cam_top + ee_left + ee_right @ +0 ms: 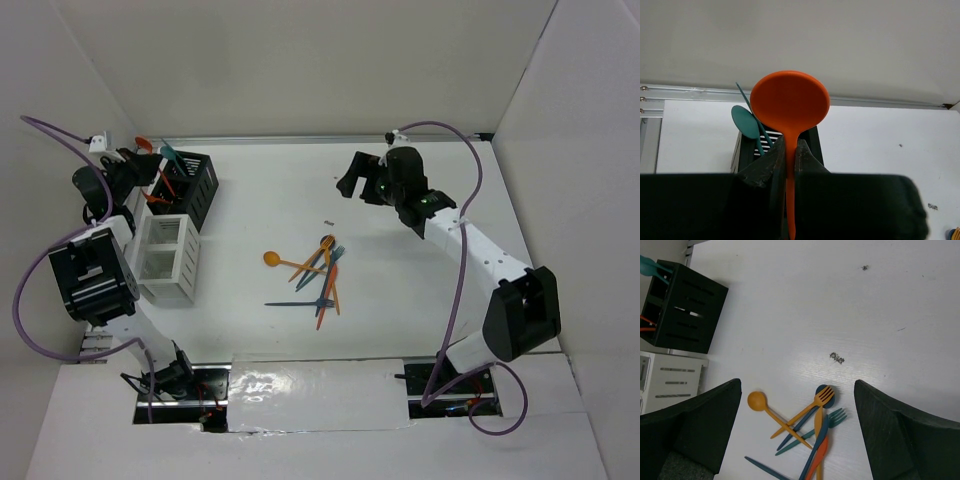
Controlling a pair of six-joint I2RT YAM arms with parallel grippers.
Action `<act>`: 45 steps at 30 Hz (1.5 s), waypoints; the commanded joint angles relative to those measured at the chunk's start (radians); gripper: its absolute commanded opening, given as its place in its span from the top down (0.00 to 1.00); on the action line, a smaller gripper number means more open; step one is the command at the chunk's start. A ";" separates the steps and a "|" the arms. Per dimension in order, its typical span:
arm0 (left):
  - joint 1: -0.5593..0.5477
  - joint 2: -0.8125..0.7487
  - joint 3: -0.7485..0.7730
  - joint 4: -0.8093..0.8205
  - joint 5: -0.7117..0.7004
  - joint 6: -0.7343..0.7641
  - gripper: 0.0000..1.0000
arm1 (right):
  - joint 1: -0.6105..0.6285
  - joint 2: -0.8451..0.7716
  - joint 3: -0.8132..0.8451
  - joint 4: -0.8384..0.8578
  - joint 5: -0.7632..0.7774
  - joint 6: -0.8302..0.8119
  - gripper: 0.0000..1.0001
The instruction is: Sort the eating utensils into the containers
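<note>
The left gripper [788,150] is seen clamped on the thin handle of an orange spoon [789,102], which is held upright with its round bowl above the fingers. The spoon is held over the black caddy [195,185] at the far left of the table [250,215]. A teal spoon [745,121] is already stood in that caddy, leaning beside the orange bowl, and orange handles can be made out in one of its slots from the top view.

The white caddy [165,260] is set just beside the black one, on its near side. Whether anything is held in it cannot be told.

The right gripper [797,385] is spread wide and nothing is held in it. It is poised above the table, beyond the loose pile of utensils [315,275] at the middle.

In that pile a yellow spoon [757,401] is crossed by a yellow fork [824,395]. A teal fork [837,416], dark blue pieces and an orange one are tangled alongside them.
</note>
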 commanded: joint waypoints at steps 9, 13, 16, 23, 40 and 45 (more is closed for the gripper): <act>0.004 -0.022 0.065 0.011 0.041 0.106 0.71 | 0.017 0.002 0.043 0.063 -0.007 -0.014 0.00; 0.004 -0.044 0.070 -0.042 0.054 0.125 0.69 | 0.020 -0.003 0.043 0.063 -0.007 -0.020 0.00; 0.006 -0.067 0.053 -0.048 0.063 0.137 0.46 | 0.023 -0.009 0.043 0.072 -0.016 -0.034 0.00; 0.012 -0.159 0.073 -0.159 -0.003 0.159 0.28 | 0.023 -0.043 0.023 0.072 -0.027 -0.046 0.00; -0.566 -0.449 0.214 -1.170 0.175 0.732 0.19 | 0.029 -0.249 -0.162 -0.090 0.039 0.037 0.00; -0.834 -0.522 0.030 -1.194 -0.076 0.554 0.21 | 0.028 -0.386 -0.250 -0.175 0.065 0.072 0.00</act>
